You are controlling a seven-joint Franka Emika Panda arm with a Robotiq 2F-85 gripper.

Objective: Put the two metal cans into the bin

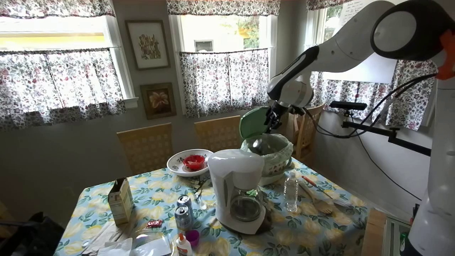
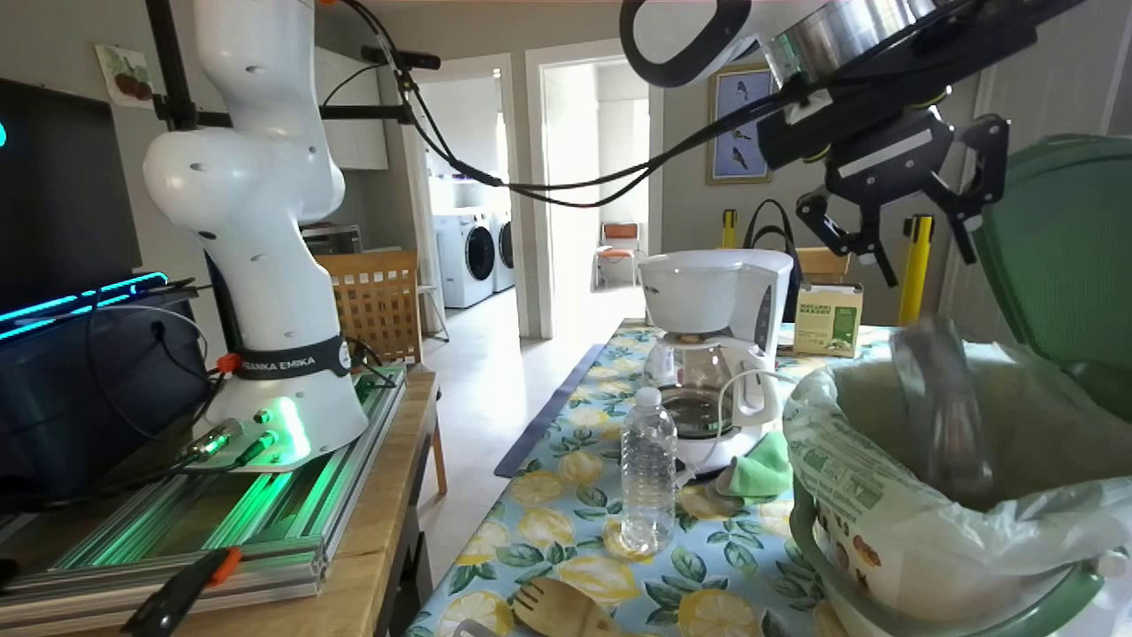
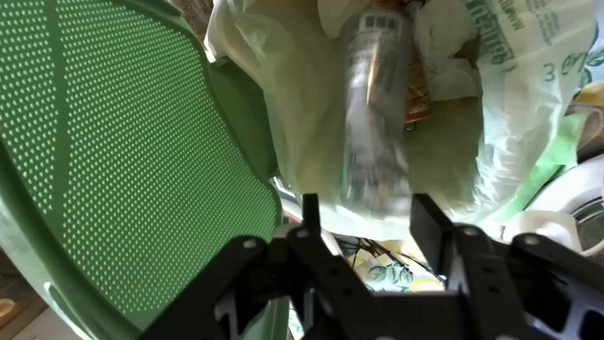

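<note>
Gripper [image 2: 929, 269]: hanging widely spread, gripping nothing. Cans [image 1: 183, 215]: standing upright, lower centre-left in exterior view, down-left from gripper.

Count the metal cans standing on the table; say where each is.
2, in an exterior view: the front can, near the purple cup, and the rear can, partly hidden behind the front one. The coffee maker could hide others.

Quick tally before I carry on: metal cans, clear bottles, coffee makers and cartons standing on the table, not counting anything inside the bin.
Metal cans: 2
Clear bottle: 1
Coffee maker: 1
Carton: 1
Total: 5
</note>
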